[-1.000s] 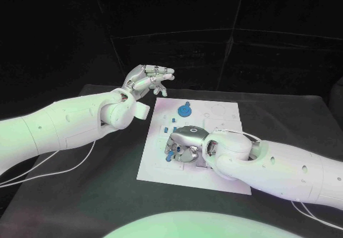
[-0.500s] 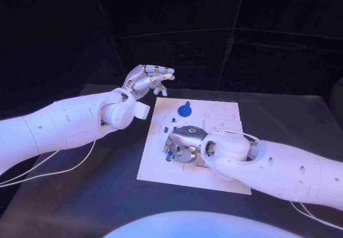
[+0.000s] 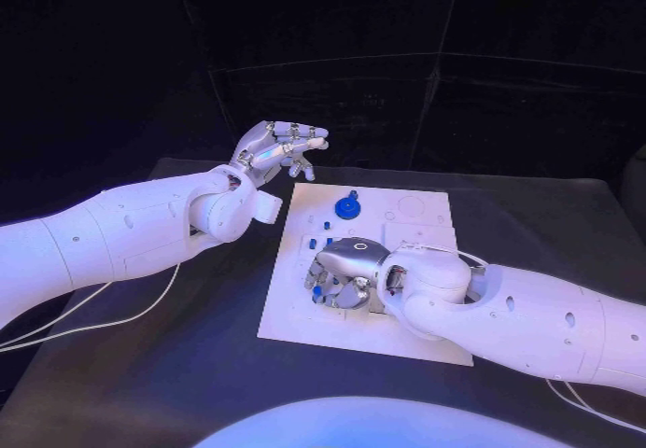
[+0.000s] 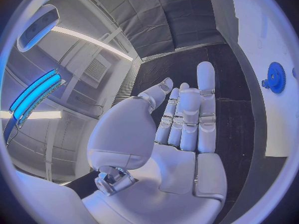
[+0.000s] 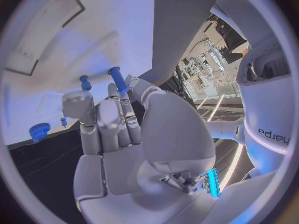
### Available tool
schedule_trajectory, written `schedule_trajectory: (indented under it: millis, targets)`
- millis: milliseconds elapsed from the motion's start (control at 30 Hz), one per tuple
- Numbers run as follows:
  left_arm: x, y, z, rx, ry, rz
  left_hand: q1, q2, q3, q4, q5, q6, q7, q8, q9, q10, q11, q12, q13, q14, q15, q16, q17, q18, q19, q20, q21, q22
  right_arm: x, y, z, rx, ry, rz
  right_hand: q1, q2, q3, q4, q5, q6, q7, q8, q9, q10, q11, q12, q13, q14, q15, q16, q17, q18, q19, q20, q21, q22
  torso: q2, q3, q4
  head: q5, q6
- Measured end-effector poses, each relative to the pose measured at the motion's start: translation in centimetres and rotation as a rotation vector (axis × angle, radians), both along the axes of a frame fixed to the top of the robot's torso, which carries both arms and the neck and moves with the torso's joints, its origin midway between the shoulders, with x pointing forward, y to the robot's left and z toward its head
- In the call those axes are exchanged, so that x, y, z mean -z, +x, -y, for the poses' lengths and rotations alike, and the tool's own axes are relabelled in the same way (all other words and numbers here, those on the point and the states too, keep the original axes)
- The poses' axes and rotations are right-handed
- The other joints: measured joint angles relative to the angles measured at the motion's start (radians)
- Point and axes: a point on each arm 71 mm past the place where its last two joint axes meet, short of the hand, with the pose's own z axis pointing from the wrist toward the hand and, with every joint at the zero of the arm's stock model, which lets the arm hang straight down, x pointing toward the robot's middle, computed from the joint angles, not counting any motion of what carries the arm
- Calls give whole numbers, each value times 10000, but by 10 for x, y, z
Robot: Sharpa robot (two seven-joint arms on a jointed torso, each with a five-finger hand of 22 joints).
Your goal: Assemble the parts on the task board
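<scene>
- Right hand [image 3: 347, 273] down low over the middle of the white task board [image 3: 412, 338], fingers curled in and pinching a blue peg [image 5: 118, 79] between thumb and a fingertip; peg's free end aimed at the board face.
- Same blue peg [image 3: 317, 291] visible under the fingers near the board's left half, close above or touching the plate; cannot tell which.
- Second short blue peg [image 5: 84, 82] standing on the board just beside the held one; two small blue pegs [image 3: 313, 245] upright in the board's left column, farther from the robot.
- Blue gear [image 3: 349, 205] seated near the board's far edge, well apart from the working hand; also seen at the rim of the left wrist view [image 4: 275, 77].
- Left hand [image 3: 279, 147] raised off the table beyond the board's far-left corner, fingers apart and loosely extended, holding nothing; palm and straight fingers plain in its own wrist view [image 4: 187, 129].
- Likely step: seating the held peg into a hole on the board.
- To do it well: keep peg square to the board, not leaning; line the tip over the hole before pressing; push straight down with a light, steady pinch.
- Avoid brushing the neighbouring peg with the curled fingers.
- Release only once the peg stands on its own; lift the hand straight up.
- Left hand better kept clear, or laid on the board's edge to stop sliding.
</scene>
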Motion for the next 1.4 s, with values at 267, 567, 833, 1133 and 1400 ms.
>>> schedule_trajectory:
  millis: [267, 567, 833, 1133, 1400]
  targets:
    - [0, 0, 0, -1, 3, -6, 0, 0, -29, 29, 0, 0, 0, 0, 0, 0, 0, 37, 0, 0, 0, 0, -22, 0, 0, 0, 0, -8, -1, -1, 0, -55, 129, -84, -205, -107, -528, 199, 55, -79, -4, 0, 12, -170, 33, 0, 31, -55, 56, 0, -154, 1, -84, 17, -81, -156, 0, 1, -2, -12, -12]
    - [0, 0, 0, -1, 6, -12, 0, 0, -29, 29, 0, 0, 0, 0, 0, 0, 0, 37, 0, -36, 36, 0, -41, 0, 0, 0, 0, -7, -1, 1, 5, 120, 285, 1, -71, 26, -1169, 144, 98, -309, 92, 0, 12, -1175, 169, 1, -2, -546, 182, -685, -1200, 166, -672, 122, -897, -1303, 0, 1, -2, -31, -14]
    - [0, 0, -1, -6, 13, -24, 0, 0, -29, 29, 0, 0, 0, 0, 0, 0, 0, 37, 0, -36, 36, 0, -41, 0, 0, 0, 0, -6, -10, 0, 25, 462, 904, 456, 109, 206, -1579, 116, 441, -378, 161, 0, 11, -1540, 225, 247, 29, -645, 248, -955, -1724, 319, -855, 176, -1340, -1919, 0, 12, -2, -81, -7]
    - [0, 0, -4, -41, 36, -47, 0, 0, -29, 29, 0, 0, 0, 0, 0, 1, 0, 37, 0, -36, 35, 0, -41, -1, 0, 0, 0, -5, -44, 14, 90, 1946, 1904, 694, -629, 178, -2642, 848, 444, 337, -265, 426, 151, 859, -327, 1862, 552, -36, -171, -75, -344, 308, -31, -115, -370, -389, -31, -11, -11, -360, 87]
    - [0, -2, -7, -64, 50, -65, 0, 0, -29, 29, 0, 0, 0, 0, 0, 1, 0, 37, 0, -35, 35, 0, -40, -2, 0, 0, 0, -4, -47, 20, 161, 4414, 2419, -334, -519, 134, -3639, 1157, 583, 404, -526, 790, 165, 1832, -721, 4542, 2746, 162, -523, 710, 821, -18, 759, -573, 785, 1317, -59, -50, -64, -959, 172]
